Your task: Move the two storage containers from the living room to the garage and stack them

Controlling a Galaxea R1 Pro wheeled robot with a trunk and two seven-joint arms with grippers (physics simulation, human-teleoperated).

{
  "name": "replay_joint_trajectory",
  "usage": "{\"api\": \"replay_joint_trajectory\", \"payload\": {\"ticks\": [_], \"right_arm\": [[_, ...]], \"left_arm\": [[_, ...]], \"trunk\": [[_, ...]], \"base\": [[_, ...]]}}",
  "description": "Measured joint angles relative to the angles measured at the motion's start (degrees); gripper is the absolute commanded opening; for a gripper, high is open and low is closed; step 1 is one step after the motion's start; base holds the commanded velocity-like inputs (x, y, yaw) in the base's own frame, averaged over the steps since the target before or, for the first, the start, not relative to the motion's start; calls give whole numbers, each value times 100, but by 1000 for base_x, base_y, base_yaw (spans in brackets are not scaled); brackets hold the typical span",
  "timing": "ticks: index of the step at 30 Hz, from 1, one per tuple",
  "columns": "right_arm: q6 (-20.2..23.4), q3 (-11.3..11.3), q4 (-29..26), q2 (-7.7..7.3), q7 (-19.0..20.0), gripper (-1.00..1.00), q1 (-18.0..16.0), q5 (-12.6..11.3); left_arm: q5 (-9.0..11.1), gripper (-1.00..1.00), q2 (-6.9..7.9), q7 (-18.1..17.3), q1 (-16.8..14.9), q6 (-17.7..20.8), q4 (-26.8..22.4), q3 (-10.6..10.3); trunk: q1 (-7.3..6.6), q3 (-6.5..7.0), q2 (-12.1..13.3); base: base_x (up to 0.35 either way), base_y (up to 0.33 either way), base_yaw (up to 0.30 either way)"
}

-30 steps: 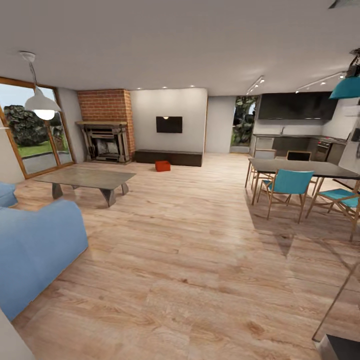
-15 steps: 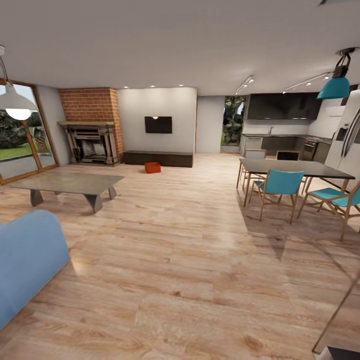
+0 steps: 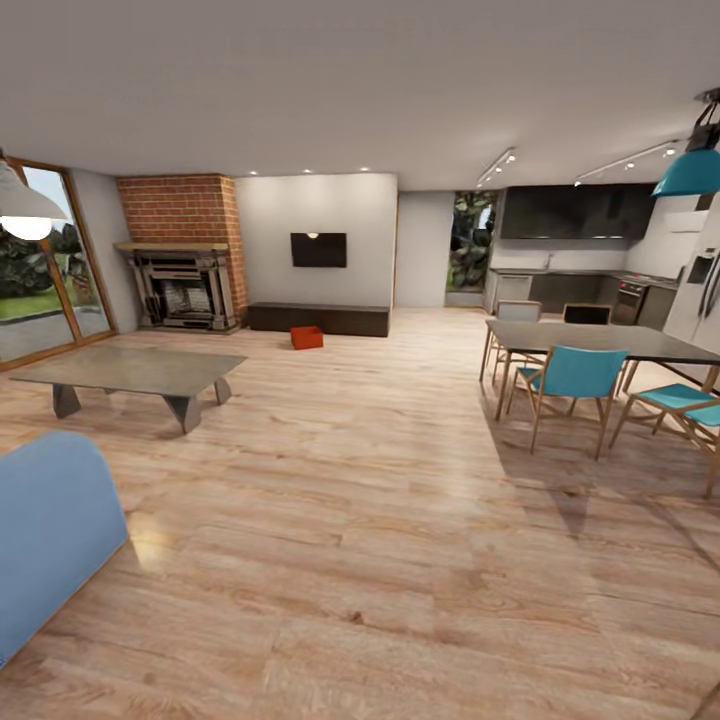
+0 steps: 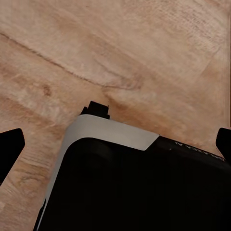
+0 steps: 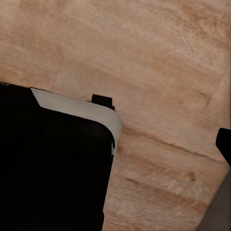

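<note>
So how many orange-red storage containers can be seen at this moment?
1. One storage container sits on the wood floor just in front of the low dark TV bench. The second may be hidden behind it or elsewhere.

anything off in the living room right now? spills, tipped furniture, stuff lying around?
Only one thing stands out: an orange-red bin sits loose on the wood floor in front of the low dark TV bench. It is upright, nothing spilled. The coffee table, dining table and chairs stand normally.
</note>
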Motion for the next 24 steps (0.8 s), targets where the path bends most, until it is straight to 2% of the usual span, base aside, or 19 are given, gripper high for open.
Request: {"api": "replay_joint_trajectory", "payload": {"ticks": [9,24], "right_arm": [[0,3,0,-3,0,100,-3,-2],[0,16,0,-1,5,100,0,11]], "left_arm": [[4,100,-1,0,0,-29,-1,0],[9,100,-1,0,-1,23,2,0]], "trunk": [[0,0,0],[0,0,0]], "base": [[325,0,205],[325,0,11]]}}
